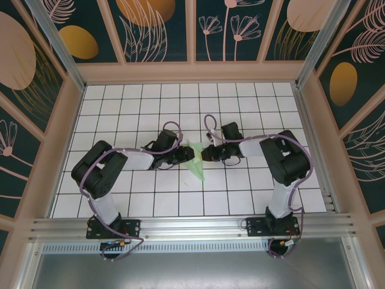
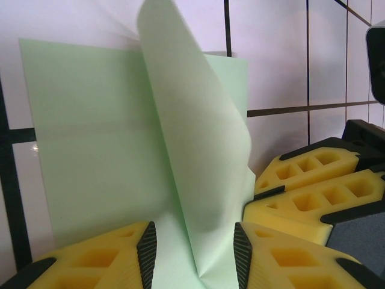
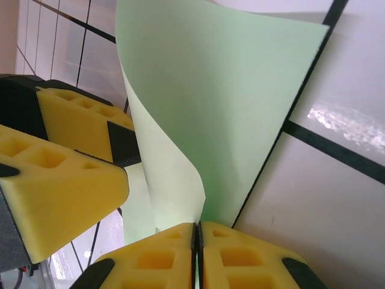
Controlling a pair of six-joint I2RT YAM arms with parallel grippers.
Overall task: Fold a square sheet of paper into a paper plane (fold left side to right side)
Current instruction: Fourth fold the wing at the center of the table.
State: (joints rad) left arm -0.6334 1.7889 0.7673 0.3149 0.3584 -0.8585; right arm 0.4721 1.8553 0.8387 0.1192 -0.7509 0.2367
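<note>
Paper (image 1: 195, 161) lying mid-table (image 1: 120, 102), between grippers, one flap curling up; right gripper (image 3: 196, 232) pinching flap edge, jaws together; left gripper (image 2: 194, 248) straddling flat part, jaws apart; side-fold seems in hand; next likely needing: carrying flap rightward, pressing crease.

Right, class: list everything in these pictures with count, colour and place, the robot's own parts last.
square sheet of paper: one, pale green, table centre, one flap lifted.
table: one, white tiles, dark grid lines, beneath everything.
wall panels: several, dark teal with orange and pink plant shapes, surrounding the table.
arms: two, black and white, bases at near edge.
left end effector: one, yellow fingers, open, either side of the paper's fold.
right end effector: one, yellow fingers, shut on the paper's edge.
</note>
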